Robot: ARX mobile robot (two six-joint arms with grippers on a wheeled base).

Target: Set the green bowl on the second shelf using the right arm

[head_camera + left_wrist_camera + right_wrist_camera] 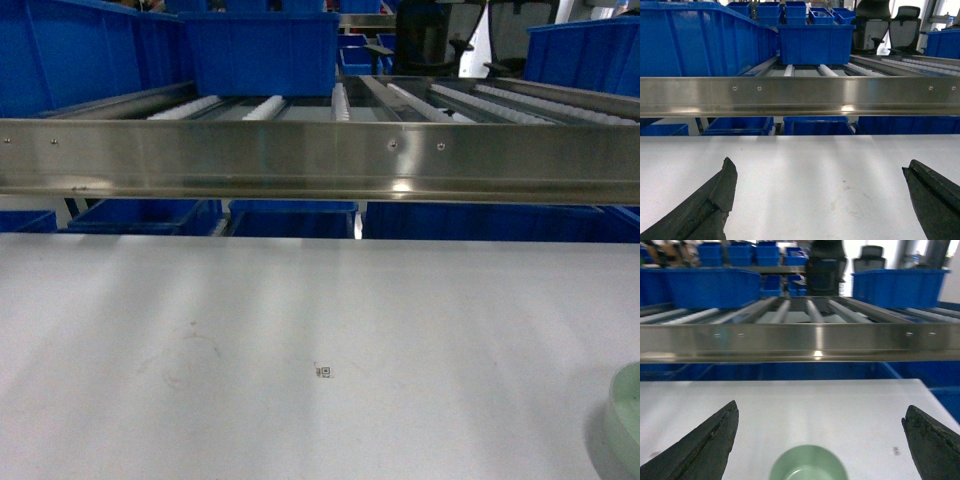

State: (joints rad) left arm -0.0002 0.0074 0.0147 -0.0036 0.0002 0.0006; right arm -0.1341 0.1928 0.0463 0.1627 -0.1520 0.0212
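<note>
The green bowl (809,463) sits on the white tabletop (300,330) right between the wide-open fingers of the right hand (820,450) – nothing gripped – with the steel second shelf (800,342) beyond, and the left hand (820,205) gapes open too.

All 3 views face the steel rail (320,158) — wrists seemingly lower, closer.

Mint-green bowl (809,463) – grey-white table (300,330) – blue bins (816,44), black claws (820,440)
</note>
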